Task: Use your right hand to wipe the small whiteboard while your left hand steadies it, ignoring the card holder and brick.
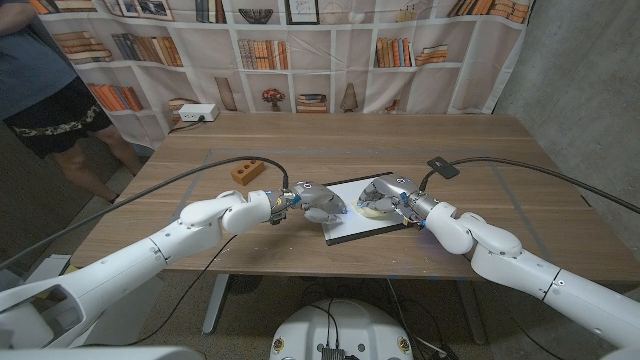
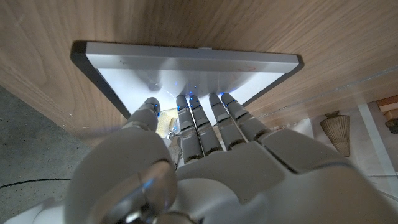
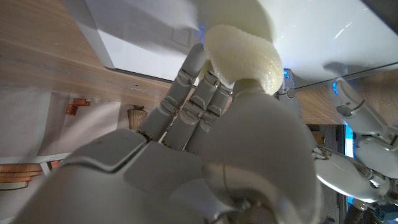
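Note:
The small whiteboard lies flat on the table near the front edge, white with a dark frame. My left hand reaches over its left side, and its fingertips press down on the white surface without gripping anything. My right hand is over the board's right part and holds a cream sponge between thumb and fingers. The sponge touches the board. The left hand also shows beyond the sponge in the right wrist view.
An orange brick lies left of and behind the board. A black card holder sits behind it on the right, close to the right arm's cable. A white power strip is at the table's far left edge. A person stands at the far left.

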Action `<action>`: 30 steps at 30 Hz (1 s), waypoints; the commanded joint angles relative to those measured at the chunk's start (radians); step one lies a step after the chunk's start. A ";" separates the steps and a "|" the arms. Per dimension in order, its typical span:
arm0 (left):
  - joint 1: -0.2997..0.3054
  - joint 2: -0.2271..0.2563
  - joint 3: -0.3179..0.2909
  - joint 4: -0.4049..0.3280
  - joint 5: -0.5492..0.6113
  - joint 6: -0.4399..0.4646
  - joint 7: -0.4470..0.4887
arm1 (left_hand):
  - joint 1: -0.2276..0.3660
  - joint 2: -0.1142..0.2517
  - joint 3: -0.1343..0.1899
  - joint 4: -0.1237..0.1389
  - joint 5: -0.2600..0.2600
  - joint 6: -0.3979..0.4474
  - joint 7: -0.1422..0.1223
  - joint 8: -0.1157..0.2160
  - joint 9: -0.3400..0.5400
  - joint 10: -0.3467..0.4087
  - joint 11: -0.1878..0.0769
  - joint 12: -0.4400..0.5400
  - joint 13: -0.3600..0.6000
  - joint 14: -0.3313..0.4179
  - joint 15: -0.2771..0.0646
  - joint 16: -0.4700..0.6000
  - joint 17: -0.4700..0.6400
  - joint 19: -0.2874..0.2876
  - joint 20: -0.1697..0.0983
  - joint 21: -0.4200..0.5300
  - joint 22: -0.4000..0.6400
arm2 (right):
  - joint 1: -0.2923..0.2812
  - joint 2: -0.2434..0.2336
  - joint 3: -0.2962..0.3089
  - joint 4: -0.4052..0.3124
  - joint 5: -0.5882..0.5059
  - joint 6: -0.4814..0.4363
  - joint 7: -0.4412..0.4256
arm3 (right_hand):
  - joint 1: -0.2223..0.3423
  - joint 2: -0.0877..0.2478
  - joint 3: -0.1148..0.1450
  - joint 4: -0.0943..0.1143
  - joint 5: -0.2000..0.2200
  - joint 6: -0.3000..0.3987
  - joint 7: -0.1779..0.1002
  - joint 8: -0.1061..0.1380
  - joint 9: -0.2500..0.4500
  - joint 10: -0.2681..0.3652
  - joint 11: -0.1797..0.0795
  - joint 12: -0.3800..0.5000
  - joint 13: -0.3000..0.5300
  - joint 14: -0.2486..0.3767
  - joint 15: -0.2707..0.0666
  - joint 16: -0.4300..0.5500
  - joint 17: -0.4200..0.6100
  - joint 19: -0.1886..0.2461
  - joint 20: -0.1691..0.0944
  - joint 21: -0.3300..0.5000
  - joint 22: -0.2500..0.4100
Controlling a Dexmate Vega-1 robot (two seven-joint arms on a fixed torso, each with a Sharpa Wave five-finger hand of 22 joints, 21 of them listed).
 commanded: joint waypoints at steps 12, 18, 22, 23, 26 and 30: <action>0.022 0.003 -0.005 -0.025 0.004 0.014 -0.006 | 0.000 -0.003 0.009 0.000 -0.003 0.010 -0.002 0.000 0.005 0.010 0.002 -0.002 0.005 0.010 -0.080 0.004 0.004 0.011 -0.036 0.003 0.001 | 0.150 0.054 -0.058 0.182 -0.098 -0.088 -0.001 | -0.003 0.006 0.012 -0.001 0.005 0.007 -0.002 0.003 0.000 0.011 0.000 0.008 0.002 -0.003 -0.008 -0.002 0.003 -0.007 -0.125 0.011 0.000; 0.021 -0.004 -0.002 -0.020 0.011 0.015 0.005 | -0.001 -0.003 0.011 0.000 -0.003 0.011 -0.001 0.000 0.005 0.011 0.003 -0.002 0.005 0.009 -0.079 0.004 0.003 0.010 -0.037 0.003 0.001 | 0.147 0.053 -0.066 0.195 -0.078 -0.094 -0.007 | -0.003 0.006 0.013 -0.001 0.005 0.007 -0.002 0.004 0.000 0.014 -0.001 0.009 0.003 -0.003 -0.009 -0.002 0.002 -0.007 -0.126 0.013 0.000; 0.031 -0.004 -0.006 -0.017 0.021 0.018 0.038 | -0.001 0.001 0.013 0.001 -0.002 0.014 -0.003 0.001 0.005 0.017 -0.001 0.000 0.005 0.010 -0.080 0.004 0.004 0.010 -0.035 0.003 0.001 | 0.124 0.041 -0.073 0.162 -0.063 -0.086 -0.003 | -0.005 0.005 0.014 -0.001 0.005 0.007 -0.001 0.004 0.000 0.013 -0.002 0.008 0.002 -0.003 -0.008 -0.002 0.004 -0.008 -0.125 0.013 -0.001; 0.028 -0.005 -0.004 -0.013 0.022 0.017 0.036 | 0.000 0.003 0.014 0.002 -0.002 0.015 -0.002 0.001 0.006 0.016 -0.001 0.000 0.005 0.010 -0.081 0.004 0.004 0.011 -0.036 0.004 0.001 | 0.108 0.036 -0.072 0.142 -0.050 -0.086 0.003 | -0.004 0.005 0.014 -0.002 0.005 0.007 -0.001 0.004 -0.001 0.014 -0.002 0.008 0.002 -0.003 -0.009 -0.002 0.003 -0.008 -0.126 0.014 -0.001; 0.024 -0.008 -0.001 -0.006 0.020 0.013 0.038 | 0.000 0.007 0.016 0.003 -0.002 0.017 -0.002 0.002 0.006 0.019 -0.001 0.000 0.005 0.010 -0.082 0.004 0.004 0.012 -0.037 0.004 0.002 | 0.086 0.024 -0.073 0.109 -0.032 -0.078 0.015 | -0.005 0.005 0.015 -0.002 0.005 0.007 -0.001 0.004 0.000 0.014 -0.001 0.008 0.002 -0.004 -0.009 -0.003 0.002 -0.008 -0.125 0.014 -0.001; 0.016 -0.018 0.005 0.006 0.023 0.004 0.045 | 0.000 0.009 0.019 0.004 -0.003 0.018 -0.004 0.002 0.006 0.021 -0.002 0.001 0.005 0.011 -0.082 0.004 0.004 0.013 -0.037 0.005 0.002 | 0.057 0.010 -0.063 0.073 0.030 -0.048 0.046 | -0.004 0.004 0.016 -0.003 0.005 0.007 -0.001 0.004 -0.001 0.014 -0.001 0.008 0.003 -0.005 -0.009 -0.004 0.002 -0.008 -0.124 0.015 -0.001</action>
